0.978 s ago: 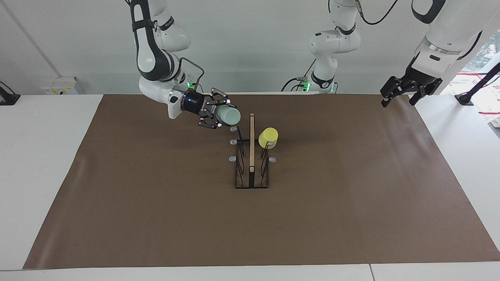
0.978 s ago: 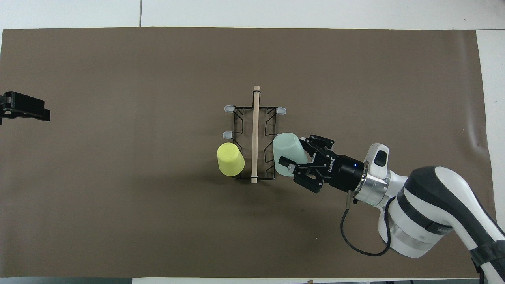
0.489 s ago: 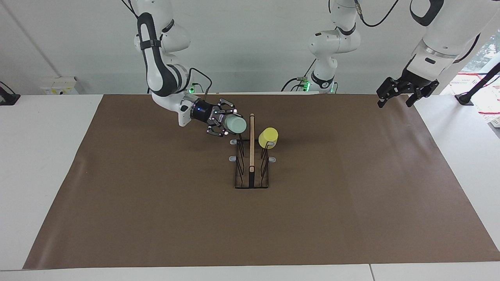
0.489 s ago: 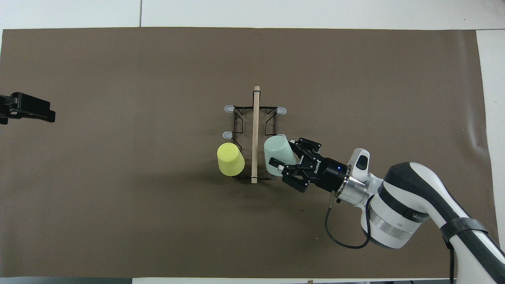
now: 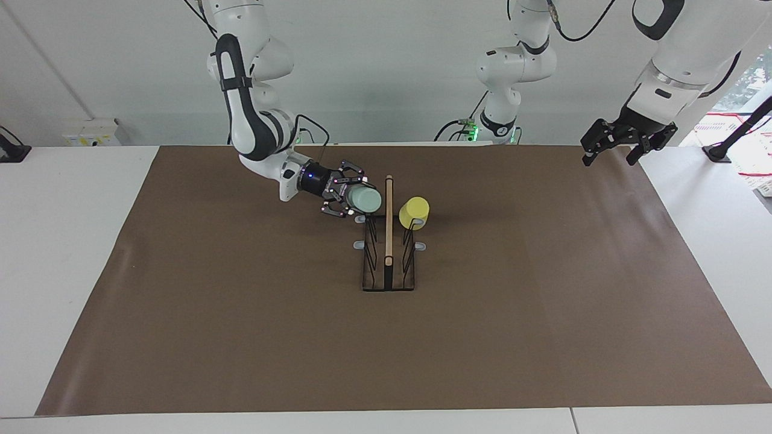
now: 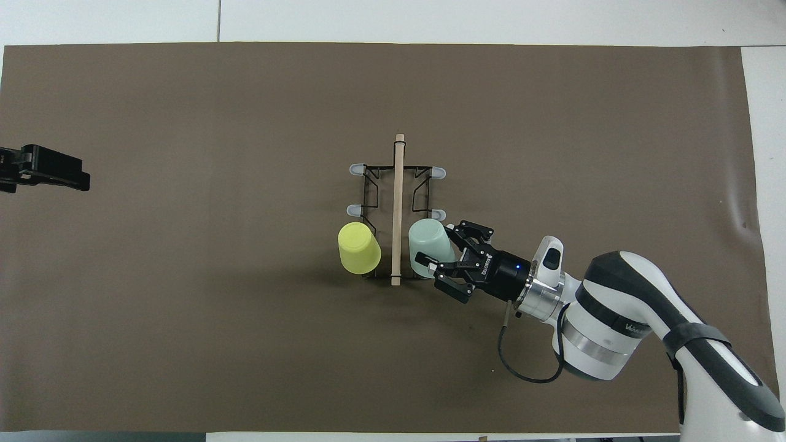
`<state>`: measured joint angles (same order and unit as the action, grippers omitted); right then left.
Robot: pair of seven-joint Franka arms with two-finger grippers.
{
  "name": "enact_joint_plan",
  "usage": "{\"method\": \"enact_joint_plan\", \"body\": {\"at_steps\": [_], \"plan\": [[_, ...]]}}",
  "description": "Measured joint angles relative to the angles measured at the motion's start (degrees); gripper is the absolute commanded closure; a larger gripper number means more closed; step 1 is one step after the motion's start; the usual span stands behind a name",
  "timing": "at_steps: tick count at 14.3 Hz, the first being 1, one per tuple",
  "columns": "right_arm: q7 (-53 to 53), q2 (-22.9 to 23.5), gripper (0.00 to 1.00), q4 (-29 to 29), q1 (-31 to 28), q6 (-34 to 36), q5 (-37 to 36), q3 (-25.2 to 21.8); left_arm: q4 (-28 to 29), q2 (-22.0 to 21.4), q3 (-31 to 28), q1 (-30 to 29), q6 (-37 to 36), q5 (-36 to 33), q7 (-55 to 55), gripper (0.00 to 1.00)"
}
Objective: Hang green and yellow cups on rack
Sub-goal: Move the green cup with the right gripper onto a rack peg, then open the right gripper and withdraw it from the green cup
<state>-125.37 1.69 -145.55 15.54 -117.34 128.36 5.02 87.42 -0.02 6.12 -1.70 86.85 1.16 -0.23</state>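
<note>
The black wire rack point(image 5: 388, 278) with its wooden centre bar point(image 6: 396, 209) stands mid-table. The yellow cup point(image 5: 414, 211) hangs upside down on the prong nearest the robots on the left arm's side; it also shows in the overhead view point(image 6: 358, 247). My right gripper point(image 5: 350, 198) is shut on the mint green cup point(image 5: 367, 199), tilted on its side, at the prong nearest the robots on the right arm's side, close against the centre bar. The overhead view shows the gripper point(image 6: 438, 245) and the green cup point(image 6: 427, 242). My left gripper point(image 5: 610, 157) waits open in the air over the mat's edge.
A brown mat point(image 5: 241, 337) covers most of the white table point(image 5: 72, 241). Several grey-tipped prongs point(image 6: 437, 172) of the rack stand bare. A third arm's base point(image 5: 500, 120) stands at the robots' edge of the table.
My right gripper has carried the green cup lower and closer to the centre bar, onto the near prong. The left gripper has shifted slightly toward the table's middle.
</note>
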Motion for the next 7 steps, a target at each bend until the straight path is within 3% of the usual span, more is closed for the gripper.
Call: {"method": "enact_joint_plan", "body": {"at_steps": [3,5,7], "plan": [[-2.24,1.09,1.00,-1.81,0.10,0.49,0.24,-0.06,0.00,-0.14,-2.82,4.29,0.00,0.00,-0.01,0.00],[-2.42,1.07,0.00,-2.30,0.08,0.87,0.66,-0.17,0.00,-0.18,-4.13,5.34,0.00,0.00,-0.01,0.00],[-2.42,1.04,0.00,-2.33,0.08,1.45,0.68,-0.17,0.00,-0.19,-5.23,5.94,-0.02,0.00,0.00,0.00]]}}
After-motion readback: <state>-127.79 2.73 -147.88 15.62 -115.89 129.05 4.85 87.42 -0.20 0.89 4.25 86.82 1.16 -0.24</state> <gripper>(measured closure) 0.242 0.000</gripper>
